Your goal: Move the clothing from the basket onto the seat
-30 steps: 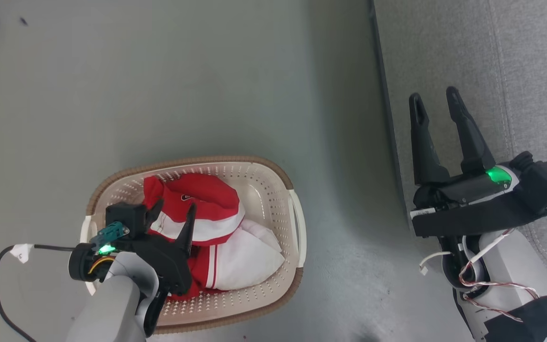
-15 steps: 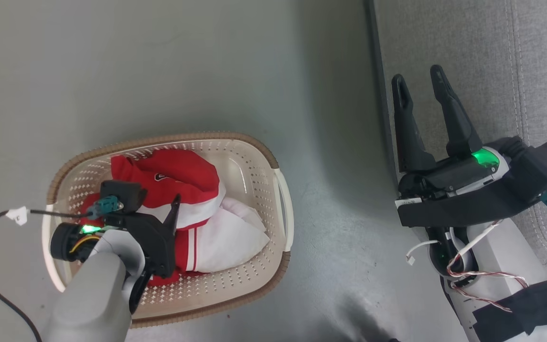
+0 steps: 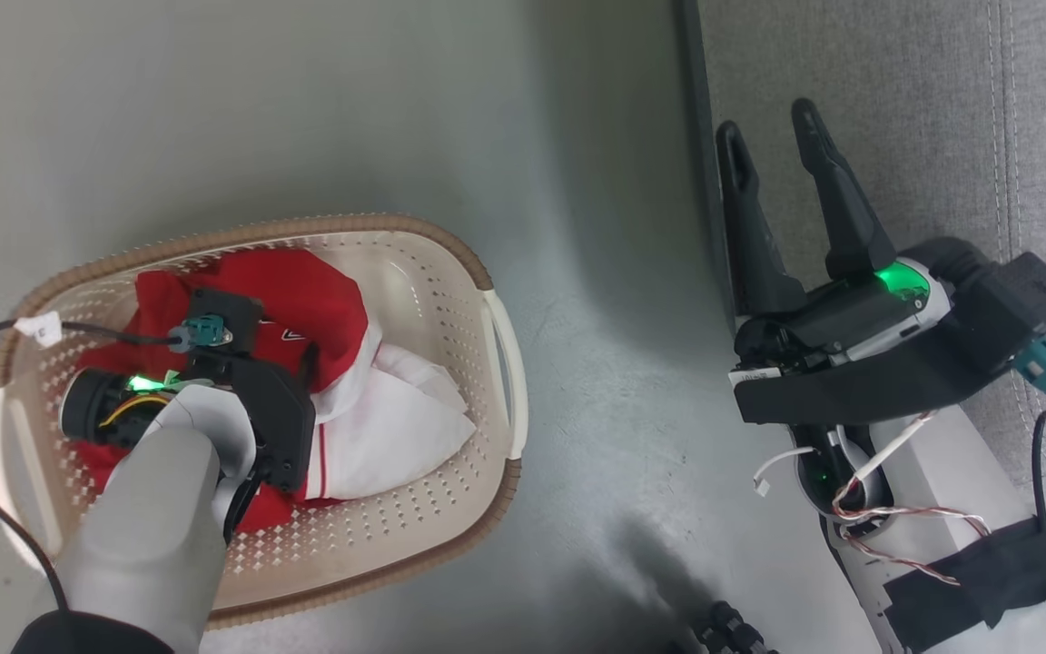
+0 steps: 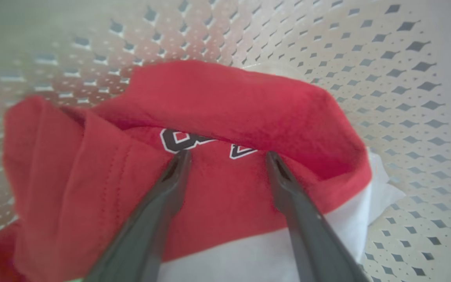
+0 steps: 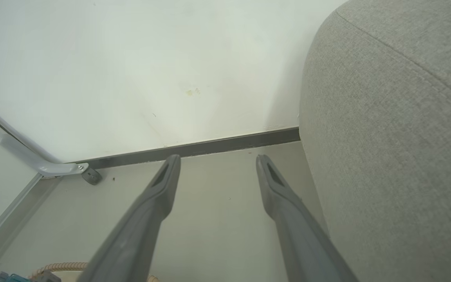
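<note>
The step in hand looks like the first pick. The left gripper (image 4: 227,154) points down into the basket. Its two dark fingers are spread wide and pinch nothing, and the red jersey (image 4: 225,192) lies under and between them. Near the fingers' roots the jersey's white band crosses. Whether the tips touch the cloth cannot be told. Just past the tips, black-and-white lettering (image 4: 182,139) peeks from under a red fold, but only fragments of two characters show, too little to read. Beyond the fold rises the basket's (image 4: 386,78) perforated cream wall.

The next move probably calls for pressing the tips into the cloth, closing on a bunch of it and lifting it clear of the rim.

The right gripper (image 5: 217,158) is also spread and empty over the floor. The grey seat (image 5: 386,137), bare of clothing, is just beside its right finger. A white label (image 3: 764,374) at that gripper's base is too small to read.
</note>
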Tool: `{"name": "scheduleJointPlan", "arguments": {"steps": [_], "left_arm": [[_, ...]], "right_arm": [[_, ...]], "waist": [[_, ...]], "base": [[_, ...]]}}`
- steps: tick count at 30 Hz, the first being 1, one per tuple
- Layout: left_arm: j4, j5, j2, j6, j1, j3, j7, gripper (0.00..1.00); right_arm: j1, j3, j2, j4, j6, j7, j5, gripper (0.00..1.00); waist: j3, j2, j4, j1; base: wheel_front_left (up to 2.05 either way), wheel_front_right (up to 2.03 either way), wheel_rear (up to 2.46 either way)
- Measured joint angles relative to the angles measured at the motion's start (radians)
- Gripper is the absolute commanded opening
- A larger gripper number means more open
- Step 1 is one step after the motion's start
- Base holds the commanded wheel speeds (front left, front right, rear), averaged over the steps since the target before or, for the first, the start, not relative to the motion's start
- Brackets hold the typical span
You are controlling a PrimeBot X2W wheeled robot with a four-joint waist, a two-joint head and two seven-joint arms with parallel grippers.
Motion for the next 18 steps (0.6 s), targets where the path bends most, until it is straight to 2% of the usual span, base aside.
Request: {"name": "scheduleJointPlan", "arguments": {"steps": [7, 13, 14, 15, 16, 17, 18], "left_arm": [[0.085, 0.035, -0.003, 0.003, -0.029, -0.031, 0.065, 1.00], [0.144, 0.044, -0.002, 0.036, -0.051, -0.037, 0.123, 1.00], [0.148, 0.044, -0.002, 0.038, -0.053, -0.036, 0.125, 0.95], [0.150, 0.044, -0.002, 0.042, -0.055, -0.035, 0.125, 0.70], [0.152, 0.044, -0.003, 0.044, -0.055, -0.035, 0.126, 0.60], [0.154, 0.043, -0.003, 0.044, -0.056, -0.034, 0.130, 0.04], [0.156, 0.043, -0.004, 0.044, -0.056, -0.033, 0.130, 0.00]], "right_arm": [[-0.016, 0.008, 0.008, 0.011, 0.003, 0.000, 0.000, 1.00], [-0.017, 0.008, 0.012, 0.018, 0.003, 0.000, 0.000, 1.00], [-0.017, 0.008, 0.012, 0.019, 0.003, 0.000, 0.000, 1.00], [-0.018, 0.008, 0.013, 0.021, 0.003, 0.000, 0.000, 1.00], [-0.020, 0.007, 0.013, 0.021, 0.003, 0.000, 0.000, 1.00], [-0.023, 0.007, 0.013, 0.022, 0.003, 0.000, 0.000, 1.00], [-0.026, 0.006, 0.013, 0.023, 0.003, 0.000, 0.000, 1.00]], "waist": [[0.034, 0.0000, -0.032, 0.0000], [0.038, 0.0000, -0.040, 0.0000], [0.038, -0.0001, -0.040, 0.0000], [0.038, -0.0002, -0.041, 0.0000], [0.038, -0.0002, -0.041, -0.0001], [0.038, -0.0002, -0.041, 0.0000], [0.038, -0.0002, -0.041, 0.0000]], "base": [[0.00, 0.00, 0.00], [0.00, 0.00, 0.00], [0.00, 0.00, 0.00], [0.00, 0.00, 0.00], [0.00, 0.00, 0.00], [0.00, 0.00, 0.00], [0.00, 0.00, 0.00]]}}
